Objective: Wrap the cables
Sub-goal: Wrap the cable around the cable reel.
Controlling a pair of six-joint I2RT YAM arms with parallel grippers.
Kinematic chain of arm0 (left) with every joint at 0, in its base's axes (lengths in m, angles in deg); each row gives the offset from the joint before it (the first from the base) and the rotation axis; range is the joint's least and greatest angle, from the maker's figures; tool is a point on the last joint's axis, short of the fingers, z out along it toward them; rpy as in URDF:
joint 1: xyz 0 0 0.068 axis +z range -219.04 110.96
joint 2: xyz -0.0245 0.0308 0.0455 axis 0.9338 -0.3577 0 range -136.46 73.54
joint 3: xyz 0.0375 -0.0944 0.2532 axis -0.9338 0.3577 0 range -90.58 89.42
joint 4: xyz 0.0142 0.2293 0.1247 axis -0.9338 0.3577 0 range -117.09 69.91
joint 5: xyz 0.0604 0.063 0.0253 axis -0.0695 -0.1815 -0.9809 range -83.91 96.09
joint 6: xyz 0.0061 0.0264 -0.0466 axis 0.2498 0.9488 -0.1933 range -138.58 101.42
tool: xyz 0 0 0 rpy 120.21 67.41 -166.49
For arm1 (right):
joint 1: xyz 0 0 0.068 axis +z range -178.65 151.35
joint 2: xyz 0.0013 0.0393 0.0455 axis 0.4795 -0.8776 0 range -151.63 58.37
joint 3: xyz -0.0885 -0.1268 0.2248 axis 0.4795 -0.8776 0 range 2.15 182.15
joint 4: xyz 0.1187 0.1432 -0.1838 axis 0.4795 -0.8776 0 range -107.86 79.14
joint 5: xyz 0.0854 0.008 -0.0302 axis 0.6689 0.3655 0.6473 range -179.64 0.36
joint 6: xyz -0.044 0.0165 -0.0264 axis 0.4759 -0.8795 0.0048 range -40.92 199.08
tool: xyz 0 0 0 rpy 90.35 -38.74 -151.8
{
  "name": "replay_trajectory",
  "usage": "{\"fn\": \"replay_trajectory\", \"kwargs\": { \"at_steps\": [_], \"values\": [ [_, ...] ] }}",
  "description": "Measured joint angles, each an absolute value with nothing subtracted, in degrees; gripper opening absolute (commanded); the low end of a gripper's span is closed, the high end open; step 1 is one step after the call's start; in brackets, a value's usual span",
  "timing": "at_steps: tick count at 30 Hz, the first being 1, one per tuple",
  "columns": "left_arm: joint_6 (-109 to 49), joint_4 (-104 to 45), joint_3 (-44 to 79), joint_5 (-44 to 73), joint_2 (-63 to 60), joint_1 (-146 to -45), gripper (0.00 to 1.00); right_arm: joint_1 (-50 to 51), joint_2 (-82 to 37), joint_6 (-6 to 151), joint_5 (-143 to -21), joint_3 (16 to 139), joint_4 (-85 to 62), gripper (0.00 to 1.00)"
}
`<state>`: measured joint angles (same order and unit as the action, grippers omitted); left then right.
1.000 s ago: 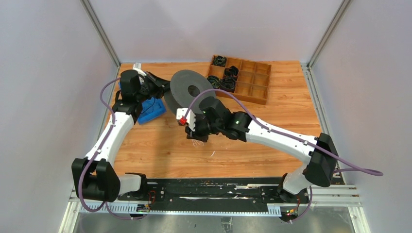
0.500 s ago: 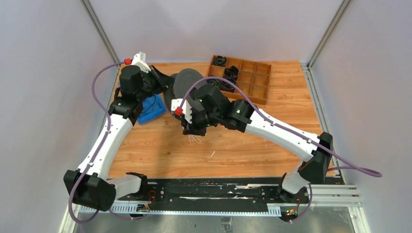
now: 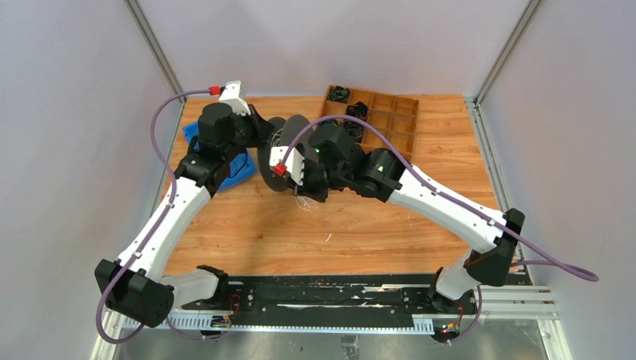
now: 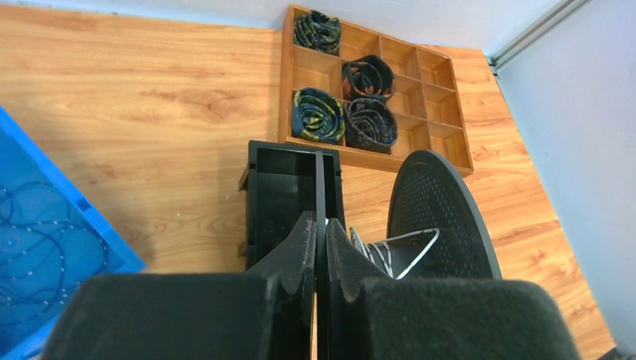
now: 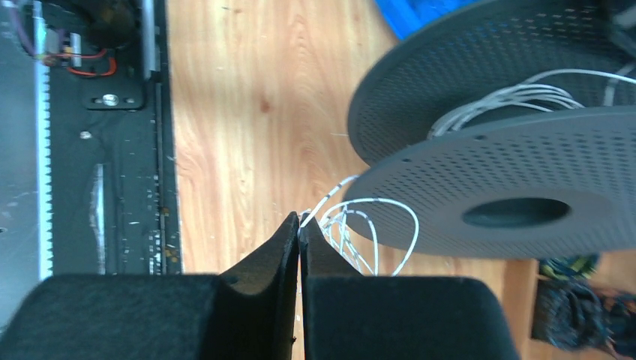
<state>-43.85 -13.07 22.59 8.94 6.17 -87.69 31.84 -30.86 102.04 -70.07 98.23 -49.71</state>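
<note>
The cable is a thin white wire. Part is wound on the hub (image 5: 517, 96) of a dark grey perforated spool (image 3: 283, 166); a loose bunch of small loops (image 5: 358, 229) hangs off it. My right gripper (image 5: 300, 222) is shut on the wire at the loops, just in front of the spool (image 5: 517, 187); in the top view it (image 3: 309, 195) is well above the table, loops (image 3: 304, 204) below it. My left gripper (image 4: 321, 225) is shut on the thin edge of one spool flange, holding the spool tilted on edge. The other flange (image 4: 442, 210) and wound wire (image 4: 390, 251) show beside it.
A wooden compartment tray (image 3: 390, 124) at the far right holds black and green coiled bundles (image 4: 341, 116). A blue bin (image 3: 238, 166) with thin blue wires (image 4: 41, 240) stands at the far left, beside the left arm. The arms' black base rail (image 3: 330, 296) runs along the near edge.
The spool has gone from lying nearly flat to tilted up on edge. My left gripper turned with it. My right gripper moved a little farther away, still holding the wire.
</note>
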Motion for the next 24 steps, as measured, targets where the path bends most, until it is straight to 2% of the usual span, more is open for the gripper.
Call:
{"fn": "replay_trajectory", "kwargs": {
  "at_steps": [15,24],
  "values": [
    [-30.7,-13.3,19.6,-0.2,5.1,-98.0,0.00,32.6,-28.5,108.3,-91.5,100.7,-50.5,0.01],
    [-28.1,-13.7,19.6,-1.4,4.9,-98.5,0.00,32.9,-27.1,111.4,-101.6,99.2,-47.2,0.01]
  ]
}}
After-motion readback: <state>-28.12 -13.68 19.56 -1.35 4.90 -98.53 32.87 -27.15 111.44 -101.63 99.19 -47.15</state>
